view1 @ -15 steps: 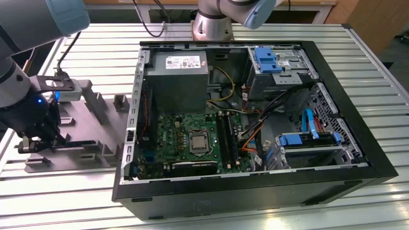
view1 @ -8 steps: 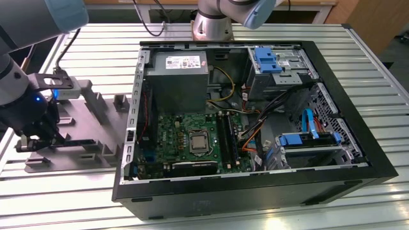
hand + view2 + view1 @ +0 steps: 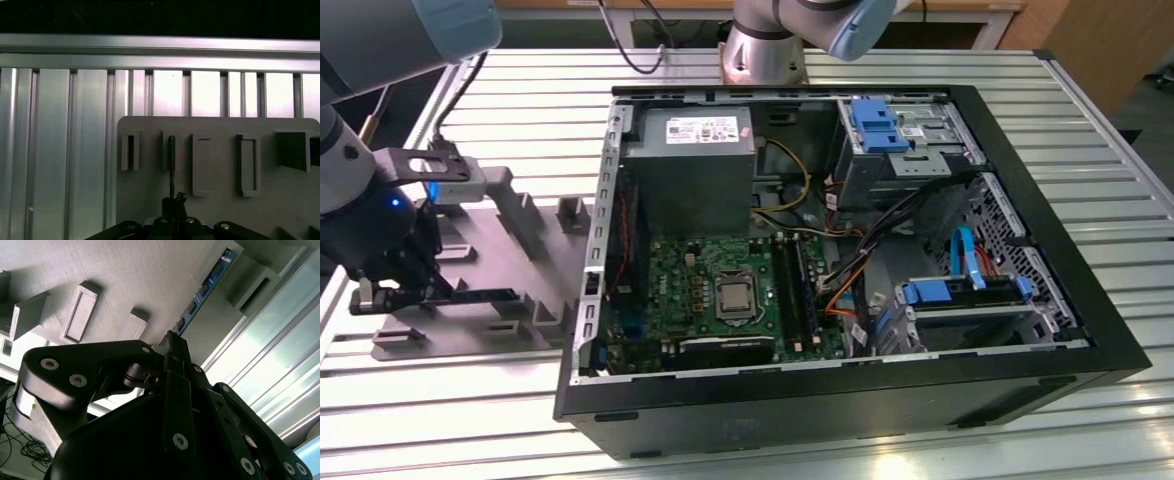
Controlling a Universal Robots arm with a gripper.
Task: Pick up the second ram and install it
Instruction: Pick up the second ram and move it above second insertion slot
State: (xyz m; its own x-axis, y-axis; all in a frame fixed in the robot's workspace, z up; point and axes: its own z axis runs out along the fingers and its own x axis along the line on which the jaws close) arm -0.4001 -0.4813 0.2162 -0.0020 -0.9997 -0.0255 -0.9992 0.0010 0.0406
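You have a slatted aluminium table [image 3: 480,400] under you; an open computer case [image 3: 854,405] lies on it, with a grey tray [image 3: 500,250] beside it toward the exterior view's left; your gripper [image 3: 172,347] is drawn in narrow, pinching one end of the second ram [image 3: 205,287]; the stick stands on edge among the tray's blocks.

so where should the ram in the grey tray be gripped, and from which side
By its two flat faces near one end, from above: the second ram stands on edge in the tray slot, top edge free. The gripper pinches it that way.
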